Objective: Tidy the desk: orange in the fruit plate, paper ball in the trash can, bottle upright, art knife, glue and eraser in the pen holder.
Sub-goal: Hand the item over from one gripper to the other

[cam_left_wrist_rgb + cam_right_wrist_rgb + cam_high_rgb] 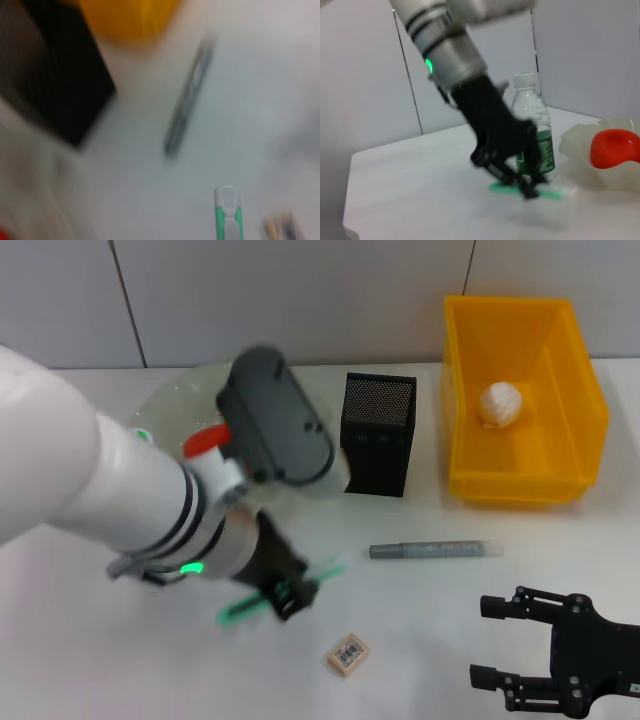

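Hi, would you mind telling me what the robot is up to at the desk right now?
It is tidying the desk. The left gripper is lifting the green art knife, apparently gripping it. The right gripper rests open near the table's front edge. The paper ball already lies in the yellow trash can, the bottle stands upright, and something orange-red sits in the fruit plate. The glue and eraser are on the table, outside the black pen holder.
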Controlling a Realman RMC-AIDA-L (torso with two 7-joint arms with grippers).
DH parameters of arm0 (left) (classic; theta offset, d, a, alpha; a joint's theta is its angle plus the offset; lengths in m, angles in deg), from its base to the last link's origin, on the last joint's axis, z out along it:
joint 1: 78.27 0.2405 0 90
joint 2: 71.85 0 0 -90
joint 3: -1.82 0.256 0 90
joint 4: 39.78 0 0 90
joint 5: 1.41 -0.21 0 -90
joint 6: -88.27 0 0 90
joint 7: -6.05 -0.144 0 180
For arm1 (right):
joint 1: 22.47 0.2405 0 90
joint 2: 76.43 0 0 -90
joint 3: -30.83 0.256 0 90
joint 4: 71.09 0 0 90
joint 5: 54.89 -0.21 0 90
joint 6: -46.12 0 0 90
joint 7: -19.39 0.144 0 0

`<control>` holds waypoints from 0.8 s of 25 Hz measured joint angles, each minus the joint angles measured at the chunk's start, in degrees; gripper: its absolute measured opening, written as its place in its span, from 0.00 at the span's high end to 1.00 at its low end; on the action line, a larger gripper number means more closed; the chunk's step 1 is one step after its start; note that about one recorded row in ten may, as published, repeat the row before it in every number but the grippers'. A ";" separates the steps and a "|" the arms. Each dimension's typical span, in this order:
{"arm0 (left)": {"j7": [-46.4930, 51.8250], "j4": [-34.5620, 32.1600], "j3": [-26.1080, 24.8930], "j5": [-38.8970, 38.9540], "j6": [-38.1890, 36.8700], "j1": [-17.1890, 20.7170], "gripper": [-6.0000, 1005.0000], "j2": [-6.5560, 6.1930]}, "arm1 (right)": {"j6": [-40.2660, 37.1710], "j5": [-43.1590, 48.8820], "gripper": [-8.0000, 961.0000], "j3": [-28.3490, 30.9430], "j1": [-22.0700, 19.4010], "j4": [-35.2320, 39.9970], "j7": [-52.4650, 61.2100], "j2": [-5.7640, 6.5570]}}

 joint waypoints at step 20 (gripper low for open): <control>-45.04 7.44 1.36 56.76 52.63 4.40 0.81 0.00 | -0.85 -0.53 0.19 -0.01 0.03 0.00 0.03 0.00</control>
